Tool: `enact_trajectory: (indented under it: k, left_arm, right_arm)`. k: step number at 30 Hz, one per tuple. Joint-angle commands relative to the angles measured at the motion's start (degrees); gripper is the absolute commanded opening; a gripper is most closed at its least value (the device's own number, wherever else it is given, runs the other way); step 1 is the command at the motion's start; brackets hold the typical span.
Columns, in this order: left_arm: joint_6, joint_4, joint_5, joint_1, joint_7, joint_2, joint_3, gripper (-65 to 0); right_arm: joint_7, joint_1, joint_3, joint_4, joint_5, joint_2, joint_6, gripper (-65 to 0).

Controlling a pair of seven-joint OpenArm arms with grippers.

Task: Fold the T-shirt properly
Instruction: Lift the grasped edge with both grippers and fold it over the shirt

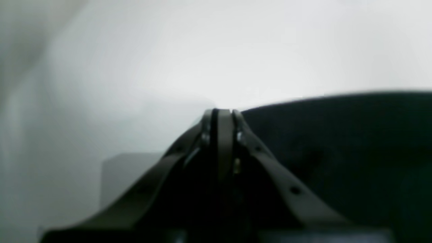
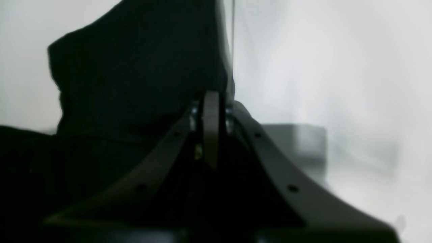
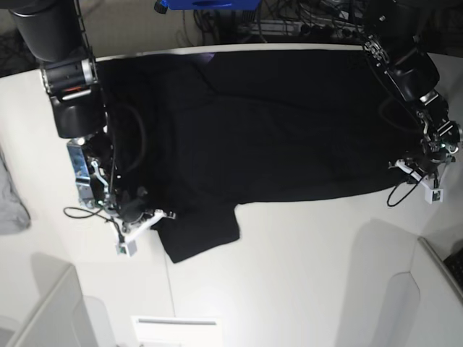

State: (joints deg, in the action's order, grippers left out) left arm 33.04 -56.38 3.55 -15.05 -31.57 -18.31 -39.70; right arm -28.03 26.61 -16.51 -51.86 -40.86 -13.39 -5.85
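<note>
The black T-shirt (image 3: 275, 130) lies spread across the white table (image 3: 304, 275), with one short sleeve (image 3: 199, 231) sticking out toward the front. No print or tag shows. My left gripper (image 3: 406, 168) is at the shirt's right edge. In the left wrist view it (image 1: 221, 111) is shut, and the black cloth (image 1: 337, 141) meets its tips. My right gripper (image 3: 160, 215) is at the sleeve's left edge. In the right wrist view it (image 2: 211, 96) is shut, with black cloth (image 2: 135, 67) bunched against its tips.
A light grey cloth (image 3: 9, 199) lies at the table's left edge. Raised white panels stand at the front left (image 3: 43, 311) and front right (image 3: 427, 289). A blue object (image 3: 206, 3) and cables (image 3: 304, 25) sit beyond the far edge.
</note>
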Motion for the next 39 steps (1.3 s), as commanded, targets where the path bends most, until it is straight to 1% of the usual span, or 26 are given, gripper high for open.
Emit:
enact_trajectory:
  k: [1, 4, 6, 8, 10, 15, 17, 20, 23, 26, 28, 30, 33, 36, 39]
  left_arm:
    - [-0.11, -1.95, -1.31, -0.47, 0.50, -1.34, -0.17, -65.0]
    - [-0.11, -5.38, -7.90, 2.26, 0.14, -1.52, 0.10, -65.0]
    - [-0.11, -7.58, -11.95, 3.40, -3.46, -1.61, 0.19, -65.0]
    - [-0.11, -9.86, -14.41, 4.02, -6.27, -1.69, 0.01, -65.0]
    - [-0.11, -12.59, -14.94, 4.72, -7.24, -1.61, -0.17, -65.0]
    - [-0.11, -19.62, -15.38, 7.18, -7.50, -1.26, 0.19, -65.0]
    - [-0.11, -21.55, -15.46, 7.53, -9.26, -1.17, -0.08, -65.0]
    - [-0.11, -23.40, -18.89, 7.88, -11.99, -1.34, -0.25, -65.0]
    - [-0.11, -26.21, -22.50, 10.52, -12.34, -1.52, -0.25, -65.0]
    - [-0.20, -29.64, -24.26, 12.89, -12.43, -1.43, -0.25, -65.0]
    - [-0.20, -31.14, -24.34, 14.39, -12.43, -1.34, -0.25, -65.0]
    - [-0.20, -32.46, -24.34, 15.71, -12.43, -1.34, -0.25, -65.0]
    - [-0.20, -34.39, -24.34, 17.55, -12.43, -1.34, -0.69, -65.0]
    - [-0.20, -37.03, -24.43, 19.40, -12.52, -0.90, -2.80, -65.0]
    - [-0.11, -40.46, -24.43, 20.81, -14.89, 0.68, -3.51, -65.0]
  right_arm:
    - [1.17, 1.04, 1.17, -2.43, -0.33, -0.37, -0.18, -65.0]
    - [1.00, -0.81, 4.69, -5.42, -0.33, -0.37, -0.18, -65.0]
    - [0.65, -1.60, 6.10, -6.65, -0.33, -0.46, -0.18, -65.0]
    - [-0.67, -1.95, 6.71, -7.44, -0.24, -1.16, -0.18, -65.0]
    - [-1.46, -2.39, 6.71, -8.58, -0.24, -1.43, -0.18, -65.0]
    - [-1.55, -5.38, 6.80, -13.68, -0.33, -2.39, -0.09, -65.0]
    - [-1.55, -6.26, 6.80, -15.00, -0.59, -2.74, 2.11, -65.0]
    - [-1.64, -8.19, 6.80, -18.34, -0.41, -2.83, 3.69, -65.0]
    - [-1.64, -10.48, 6.80, -21.51, -0.33, -3.62, 3.87, -65.0]
    - [-1.64, -12.24, 6.89, -23.44, -0.41, -3.80, 3.87, -65.0]
    - [-2.08, -13.56, 8.29, -24.67, -0.33, -3.80, 3.87, -65.0]
    - [-3.92, -14.87, 11.46, -26.34, -0.33, -3.71, 3.87, -65.0]
    - [-6.03, -16.37, 14.45, -29.42, -0.33, -3.71, 3.87, -65.0]
    - [-7.97, -17.78, 15.94, -32.06, -0.24, -3.80, 3.87, -65.0]
    - [-9.02, -19.53, 16.47, -34.25, -0.24, -3.80, 3.87, -65.0]
